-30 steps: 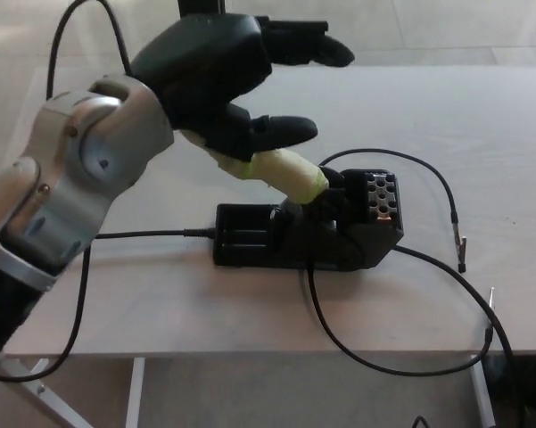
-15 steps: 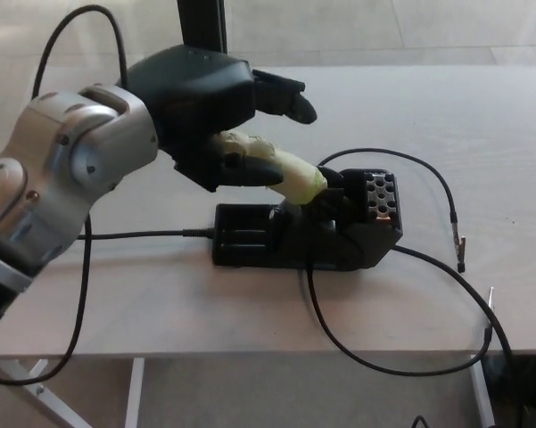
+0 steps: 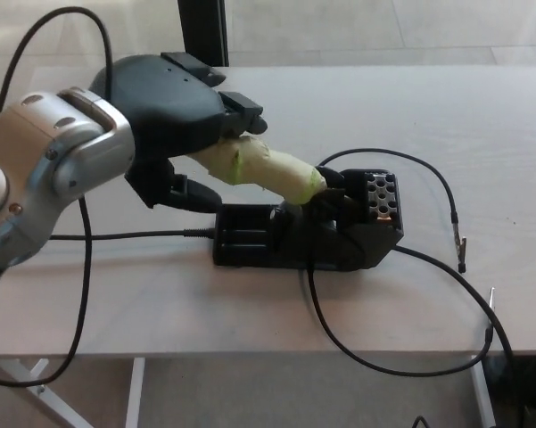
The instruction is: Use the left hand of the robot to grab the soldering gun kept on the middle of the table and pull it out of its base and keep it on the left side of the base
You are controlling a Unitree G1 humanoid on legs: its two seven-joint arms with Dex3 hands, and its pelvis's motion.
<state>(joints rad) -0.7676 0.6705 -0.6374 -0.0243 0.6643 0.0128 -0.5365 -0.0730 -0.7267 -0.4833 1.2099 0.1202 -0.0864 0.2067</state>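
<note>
Wrapping its black fingers over the rear end of the pale yellow-green handle, the left hand [image 3: 174, 120] holds the soldering gun [image 3: 268, 171], which slants down to the right with its front end seated in the black base [image 3: 308, 236] at the middle of the table [image 3: 482, 116]. The hand sits up and to the left of the base, clear of it, while thin black cables [image 3: 383, 366] loop across the tabletop and over its near edge.
</note>
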